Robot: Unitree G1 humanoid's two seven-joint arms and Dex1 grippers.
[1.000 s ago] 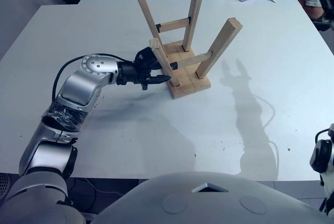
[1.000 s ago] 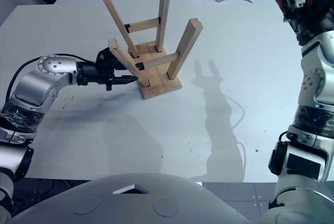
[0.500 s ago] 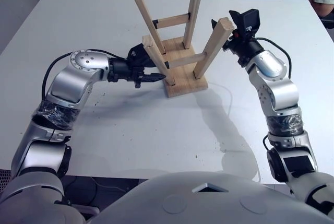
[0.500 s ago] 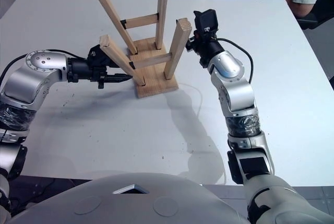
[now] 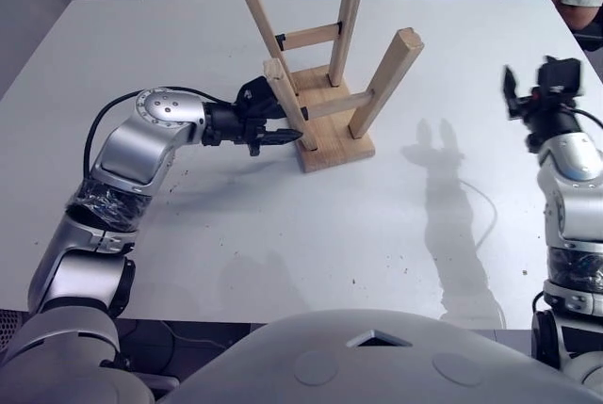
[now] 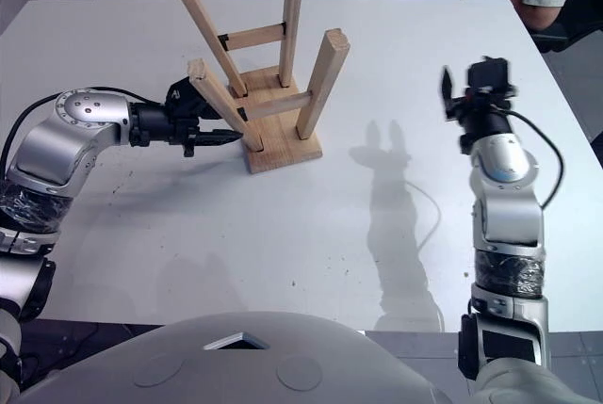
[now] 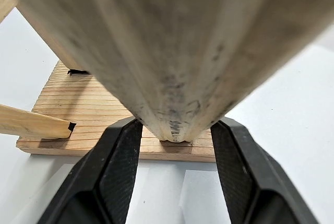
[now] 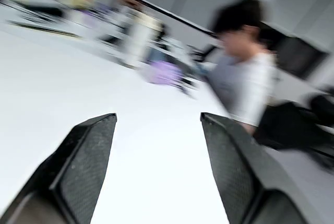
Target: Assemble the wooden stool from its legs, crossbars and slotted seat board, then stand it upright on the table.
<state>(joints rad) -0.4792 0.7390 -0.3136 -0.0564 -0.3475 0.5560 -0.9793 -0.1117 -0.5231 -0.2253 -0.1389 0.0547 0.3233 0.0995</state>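
Bright, even light falls from above on the white bench point(image 5: 283, 234), making soft gray shadows, but the right wrist view is all smeared with blur, and the stool leg point(image 7: 172, 51) pressed close to the left wrist camera looks fuzzy.

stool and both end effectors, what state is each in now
stool: upside down, seat board flat on the table, legs pointing up, crossbars fitted
left end effector: shut on the near leg
right end effector: open, empty, above the table, apart from the stool
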